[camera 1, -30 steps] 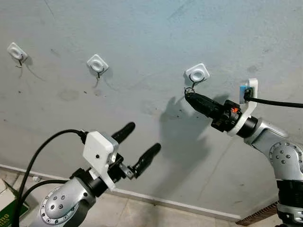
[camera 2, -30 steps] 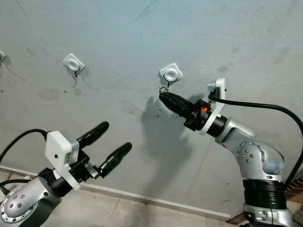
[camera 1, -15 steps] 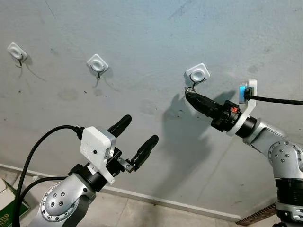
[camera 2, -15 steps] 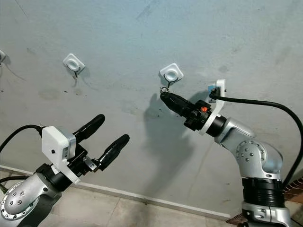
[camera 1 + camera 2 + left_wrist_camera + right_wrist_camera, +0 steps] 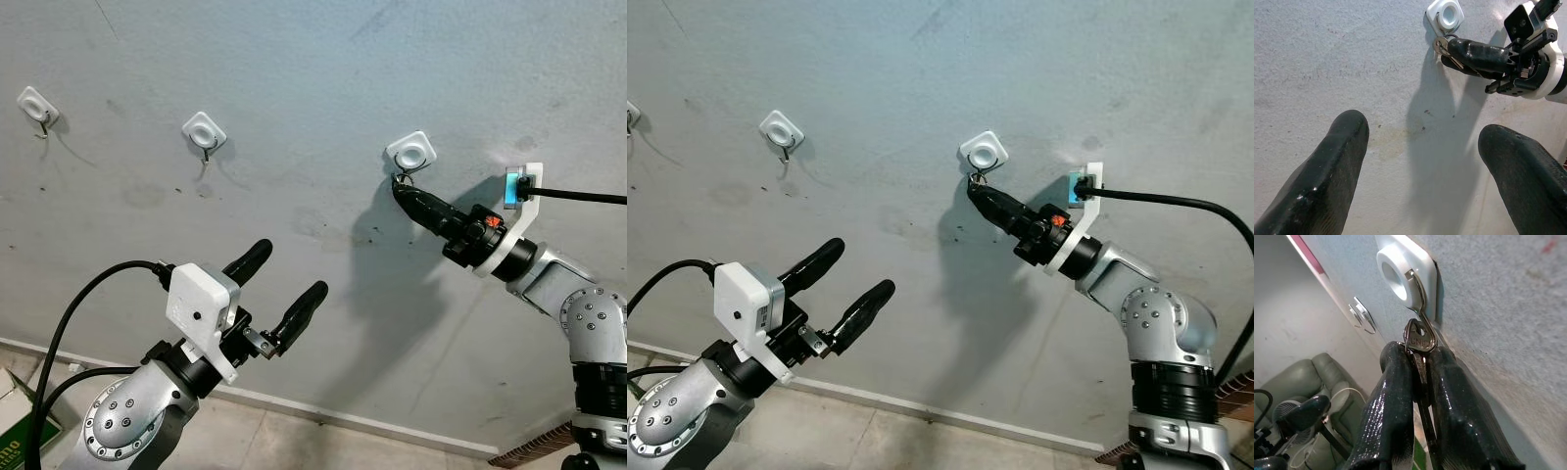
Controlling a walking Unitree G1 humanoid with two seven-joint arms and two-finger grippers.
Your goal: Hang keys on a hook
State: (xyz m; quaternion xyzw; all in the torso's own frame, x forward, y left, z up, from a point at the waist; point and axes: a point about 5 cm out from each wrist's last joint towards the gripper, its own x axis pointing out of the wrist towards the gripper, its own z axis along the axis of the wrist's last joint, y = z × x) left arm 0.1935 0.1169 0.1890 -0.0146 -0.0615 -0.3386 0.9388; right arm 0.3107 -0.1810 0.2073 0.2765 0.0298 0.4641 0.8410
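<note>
At the hook, right tool has raised the keys closer.

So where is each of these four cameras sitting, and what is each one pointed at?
Left eye and right eye views: on the head, facing the grey wall with its white hooks; both silver arms show.
Left wrist view: on the left arm, looking past the open left gripper at the right gripper and keys.
Right wrist view: along the right gripper, shut on the keys at the hook.
All share that hook.
</note>
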